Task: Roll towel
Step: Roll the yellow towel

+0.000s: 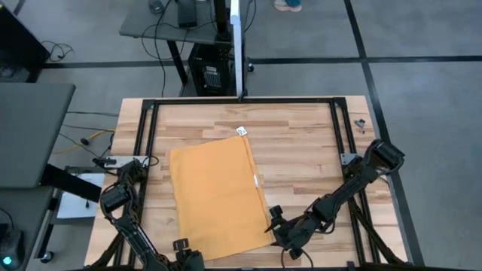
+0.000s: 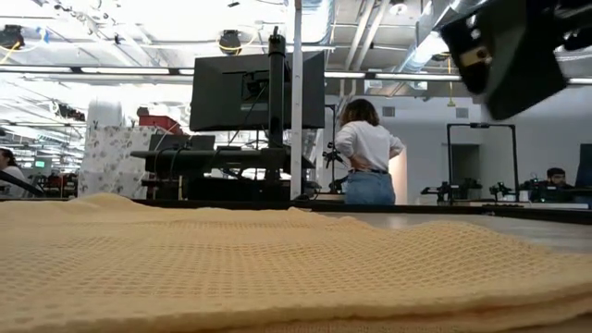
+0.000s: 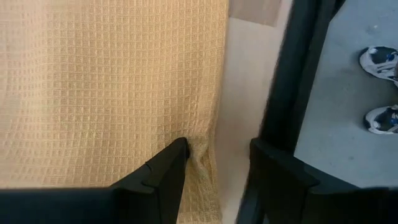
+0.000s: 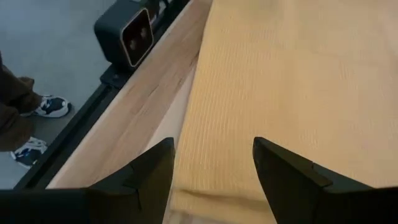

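The mustard-orange towel [image 1: 218, 196] lies spread flat on the wooden table, its white tag [image 1: 241, 131] at the far edge. It fills the foreground of the low view [image 2: 277, 268]. My left gripper [image 1: 188, 250] is open at the towel's near left corner, its fingers [image 3: 217, 155] on either side of the near edge. My right gripper [image 1: 273, 222] is open at the near right corner. Its fingers [image 4: 214, 152] stand on either side of the towel's [image 4: 298, 81] near edge; whether they touch it, I cannot tell. My left gripper has one fingertip [image 3: 180, 152] on top of the towel just inside its near edge, where the cloth puckers [image 3: 200, 158]. The other finger [image 3: 267, 158] stands off the towel over the bare table strip. The towel lies flat on the table.
A black frame rail [image 3: 298, 68] runs along the table's near edge, with the low camera's box [image 4: 127, 34] on it. A person's shoes [image 3: 379, 62] stand on the floor just beyond. Bare wood [image 1: 301, 165] lies to the right of the towel.
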